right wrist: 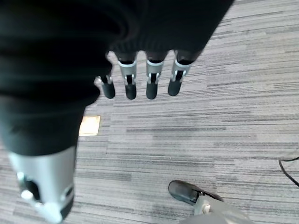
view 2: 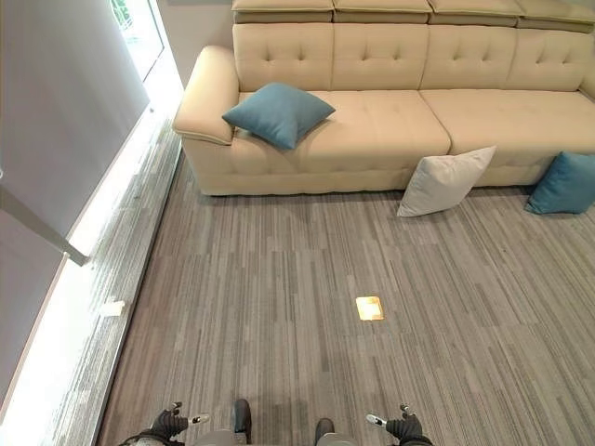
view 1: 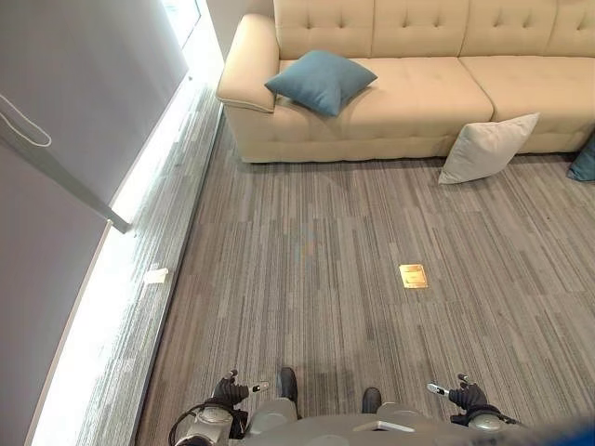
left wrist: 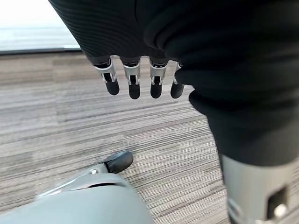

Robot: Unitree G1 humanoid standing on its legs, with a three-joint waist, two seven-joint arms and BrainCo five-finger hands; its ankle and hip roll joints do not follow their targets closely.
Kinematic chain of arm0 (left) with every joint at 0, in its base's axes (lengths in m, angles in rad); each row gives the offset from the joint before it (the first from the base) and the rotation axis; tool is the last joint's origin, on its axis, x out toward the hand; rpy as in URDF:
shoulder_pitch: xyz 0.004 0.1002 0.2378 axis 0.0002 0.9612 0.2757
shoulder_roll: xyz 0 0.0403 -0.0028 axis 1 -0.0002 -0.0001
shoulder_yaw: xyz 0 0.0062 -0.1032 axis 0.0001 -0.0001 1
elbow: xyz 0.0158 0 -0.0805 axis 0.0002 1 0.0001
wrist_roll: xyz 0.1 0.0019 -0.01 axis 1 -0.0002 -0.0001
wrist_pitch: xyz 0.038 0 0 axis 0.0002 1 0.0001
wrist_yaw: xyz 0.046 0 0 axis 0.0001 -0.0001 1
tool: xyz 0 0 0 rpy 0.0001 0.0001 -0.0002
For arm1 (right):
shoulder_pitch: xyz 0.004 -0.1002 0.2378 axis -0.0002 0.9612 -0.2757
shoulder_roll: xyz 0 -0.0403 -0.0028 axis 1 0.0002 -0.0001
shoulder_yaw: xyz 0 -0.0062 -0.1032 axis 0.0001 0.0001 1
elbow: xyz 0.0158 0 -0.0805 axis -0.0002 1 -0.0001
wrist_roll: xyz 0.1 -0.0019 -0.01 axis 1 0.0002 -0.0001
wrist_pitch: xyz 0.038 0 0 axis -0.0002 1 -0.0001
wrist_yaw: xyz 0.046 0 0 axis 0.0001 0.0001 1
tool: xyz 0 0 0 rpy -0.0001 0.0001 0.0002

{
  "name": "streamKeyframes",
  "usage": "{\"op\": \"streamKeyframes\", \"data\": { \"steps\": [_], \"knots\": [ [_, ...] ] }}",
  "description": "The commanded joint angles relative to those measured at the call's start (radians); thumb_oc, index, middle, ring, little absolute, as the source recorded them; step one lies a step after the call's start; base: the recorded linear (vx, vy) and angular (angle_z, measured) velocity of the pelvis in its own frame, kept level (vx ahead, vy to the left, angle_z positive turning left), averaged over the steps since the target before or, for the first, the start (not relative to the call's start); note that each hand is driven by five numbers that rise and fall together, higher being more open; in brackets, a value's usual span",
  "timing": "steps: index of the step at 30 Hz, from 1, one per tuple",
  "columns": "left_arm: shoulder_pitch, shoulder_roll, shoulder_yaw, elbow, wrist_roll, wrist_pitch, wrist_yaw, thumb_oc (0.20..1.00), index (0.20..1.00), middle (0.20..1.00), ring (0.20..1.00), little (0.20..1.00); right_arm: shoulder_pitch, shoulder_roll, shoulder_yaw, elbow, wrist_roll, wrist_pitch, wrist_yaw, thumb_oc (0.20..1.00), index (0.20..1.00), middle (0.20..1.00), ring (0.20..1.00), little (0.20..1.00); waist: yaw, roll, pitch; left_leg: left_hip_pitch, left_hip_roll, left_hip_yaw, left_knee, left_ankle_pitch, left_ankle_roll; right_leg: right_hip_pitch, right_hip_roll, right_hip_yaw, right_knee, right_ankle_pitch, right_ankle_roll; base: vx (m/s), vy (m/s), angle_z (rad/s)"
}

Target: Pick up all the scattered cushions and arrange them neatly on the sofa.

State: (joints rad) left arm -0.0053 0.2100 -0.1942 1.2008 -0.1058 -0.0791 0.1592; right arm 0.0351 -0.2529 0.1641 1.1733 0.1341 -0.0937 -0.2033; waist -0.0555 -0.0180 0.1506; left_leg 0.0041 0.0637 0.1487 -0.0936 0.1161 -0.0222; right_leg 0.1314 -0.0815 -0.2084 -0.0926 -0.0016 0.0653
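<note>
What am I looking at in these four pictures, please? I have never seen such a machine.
A humanoid robot stands on grey carpet, facing a cream sofa. Two pictures come from cameras in its head, looking down; two come from cameras on its wrists. The left hand and the right hand hang with straight fingers and hold nothing. One blue cushion already lies on the sofa seat near the armrest. A white cushion and another blue cushion stand on the floor, leaning against the sofa front. A small brass floor plate is set in the carpet.
</note>
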Motion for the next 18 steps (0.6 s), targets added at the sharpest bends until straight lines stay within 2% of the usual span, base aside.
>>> {"op": "streamKeyframes", "data": {
  "steps": [1, 12, 15, 18],
  "knots": [
    [-0.044, 0.006, -0.021, 0.044, 0.027, -0.004, 0.014, 1.000, 1.000, 1.000, 1.000, 1.000, -0.051, -0.009, 0.017, 0.013, 0.003, -0.004, -0.010, 1.000, 1.000, 1.000, 1.000, 1.000, 0.003, -0.024, -0.016, 0.011, -0.016, 0.016, 0.010, -0.071, -0.018, -0.039, -0.005, 0.065, 0.050, -0.044, 0.040, 0.04, 0.037, -0.03],
    [-0.038, 0.010, -0.006, 0.040, 0.023, -0.002, 0.007, 1.000, 1.000, 1.000, 1.000, 1.000, -0.066, -0.007, 0.030, 0.003, -0.031, 0.015, -0.006, 1.000, 1.000, 1.000, 1.000, 1.000, 0.019, -0.030, -0.008, 0.032, -0.047, 0.032, 0.006, -0.112, 0.013, -0.065, -0.041, 0.081, 0.107, -0.037, 0.077, 0.05, 0.082, -0.11],
    [-0.036, 0.015, 0.005, 0.040, 0.017, -0.003, 0.007, 1.000, 1.000, 1.000, 1.000, 1.000, -0.078, -0.009, 0.037, -0.003, -0.045, 0.019, -0.005, 1.000, 1.000, 1.000, 1.000, 1.000, 0.035, -0.033, 0.001, 0.035, -0.067, 0.018, 0.013, -0.129, 0.031, -0.091, -0.057, 0.091, 0.155, -0.035, 0.092, 0.06, 0.124, -0.17],
    [-0.033, 0.026, 0.012, 0.043, 0.019, -0.003, 0.012, 1.000, 1.000, 1.000, 1.000, 1.000, -0.090, -0.012, 0.044, -0.012, -0.051, 0.021, -0.004, 1.000, 1.000, 1.000, 1.000, 1.000, 0.043, -0.027, 0.018, 0.038, -0.086, -0.011, 0.024, -0.137, 0.054, -0.142, -0.067, 0.119, 0.274, -0.020, 0.107, 0.06, 0.104, -0.05]
  ]
}}
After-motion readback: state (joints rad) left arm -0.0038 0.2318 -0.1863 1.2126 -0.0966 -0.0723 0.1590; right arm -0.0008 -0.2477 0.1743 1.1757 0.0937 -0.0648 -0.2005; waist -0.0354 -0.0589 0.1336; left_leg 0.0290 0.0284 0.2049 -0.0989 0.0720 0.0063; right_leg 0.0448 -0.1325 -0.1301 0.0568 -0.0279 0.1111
